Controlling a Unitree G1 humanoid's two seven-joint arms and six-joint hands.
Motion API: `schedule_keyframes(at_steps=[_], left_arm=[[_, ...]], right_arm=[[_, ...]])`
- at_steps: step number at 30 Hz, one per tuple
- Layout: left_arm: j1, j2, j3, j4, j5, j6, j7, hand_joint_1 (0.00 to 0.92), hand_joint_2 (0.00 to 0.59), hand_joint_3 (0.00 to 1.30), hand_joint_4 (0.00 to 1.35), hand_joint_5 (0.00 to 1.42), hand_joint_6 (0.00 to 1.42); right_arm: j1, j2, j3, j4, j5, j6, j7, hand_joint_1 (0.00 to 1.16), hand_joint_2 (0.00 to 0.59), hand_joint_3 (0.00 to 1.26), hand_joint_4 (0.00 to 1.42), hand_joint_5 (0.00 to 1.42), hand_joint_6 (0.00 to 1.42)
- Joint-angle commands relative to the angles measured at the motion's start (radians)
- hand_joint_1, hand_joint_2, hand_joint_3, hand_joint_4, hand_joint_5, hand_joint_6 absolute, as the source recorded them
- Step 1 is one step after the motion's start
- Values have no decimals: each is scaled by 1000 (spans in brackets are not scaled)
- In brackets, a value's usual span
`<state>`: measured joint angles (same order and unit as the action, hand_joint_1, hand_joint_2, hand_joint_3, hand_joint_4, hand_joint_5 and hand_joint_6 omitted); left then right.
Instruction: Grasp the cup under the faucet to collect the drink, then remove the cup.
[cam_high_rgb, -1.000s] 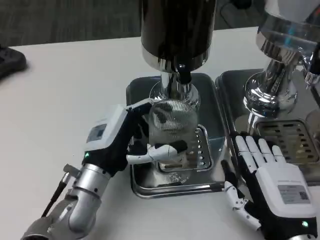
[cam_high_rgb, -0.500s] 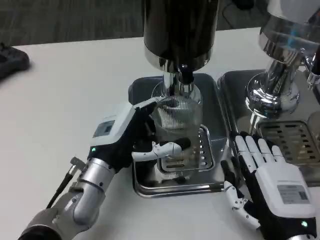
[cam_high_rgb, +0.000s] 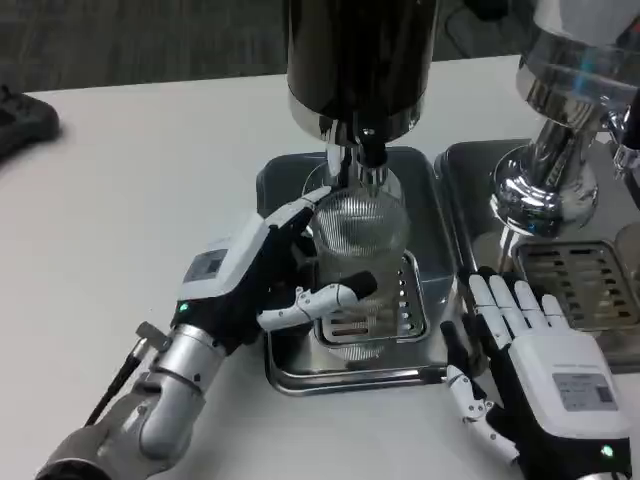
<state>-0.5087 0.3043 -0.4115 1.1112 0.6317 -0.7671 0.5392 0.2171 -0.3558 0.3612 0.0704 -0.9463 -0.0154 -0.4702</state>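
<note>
Ribbed glass risk: the clear cup looks slippery, so a light grasp could let it slide or tip on the tray's slotted grate when it is drawn away, spilling the drink.
White worktop: it carries two steel trays side by side toward its right edge; the far left corner holds a dark device, well apart.
Dispenser: its dark body stands at the back of the left drip tray, with the faucet just above the cup's mouth; lifting the cup before sliding it out could knock the rim against the spout.
Second dispenser: chrome, on the right-hand tray, just beside the right hand; a sideways sweep there could strike it.
Cup position: upright on the grate of the left tray, directly under the faucet; whether any drink is in it I cannot tell.
Left hand: letting go of the cup, fingers behind it and thumb across its front.
Right hand: released, fingers straight and apart, lying near the worktop's near edge, holding nothing.
</note>
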Motion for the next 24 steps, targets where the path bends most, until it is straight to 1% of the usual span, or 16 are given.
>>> schedule_keyframes(at_steps=[1,3,5,7,8,9,11,12,13,15,18,21,24], left_arm=[[56,35,22,-19,-26,-14,-17,1,9,110,142,436,484],[77,50,37,-43,-40,-31,-13,0,0,102,113,388,424],[95,62,53,-64,-56,-44,-16,0,0,101,95,365,403],[112,73,80,-83,-86,-63,-33,0,0,90,67,309,292],[124,82,100,-97,-116,-84,-53,0,0,64,29,233,163],[134,89,120,-108,-149,-110,-80,0,0,37,6,190,96],[143,104,149,-126,-204,-172,-142,0,4,4,0,134,22],[144,110,159,-135,-224,-197,-171,0,19,1,0,107,4],[145,112,171,-142,-247,-218,-204,0,35,0,0,89,1],[146,106,195,-154,-307,-252,-270,0,48,0,0,79,0],[137,91,231,-205,-437,-306,-396,0,78,11,0,115,6],[136,78,252,-254,-516,-316,-490,0,88,26,0,135,24],[137,62,261,-317,-590,-310,-586,0,94,61,0,169,89]], right_arm=[[3,-2,-1,-10,1,-2,-7,0,495,0,0,0,0],[2,-2,0,-9,2,-3,-6,0,495,0,0,0,0],[2,-2,0,-8,4,-3,-4,0,495,0,0,0,0],[0,-2,3,-7,3,-4,-2,0,495,0,0,0,0],[-1,-2,4,-7,2,-4,-3,0,495,0,0,0,0],[-4,-2,5,-5,3,-5,-1,0,495,0,0,0,0],[-9,-4,5,-2,6,-9,0,0,495,0,0,0,0],[-11,-5,5,-1,6,-9,1,0,495,0,0,0,0],[-12,-5,5,-1,7,-8,1,0,495,0,0,0,0],[-12,-6,4,-1,7,-6,-2,0,495,0,0,0,0],[-8,-10,-2,-4,15,-6,0,0,495,0,0,0,0],[-11,-11,0,-1,13,-6,-3,0,495,0,0,0,0],[-13,-11,3,2,8,-4,-6,0,495,0,0,0,0]])
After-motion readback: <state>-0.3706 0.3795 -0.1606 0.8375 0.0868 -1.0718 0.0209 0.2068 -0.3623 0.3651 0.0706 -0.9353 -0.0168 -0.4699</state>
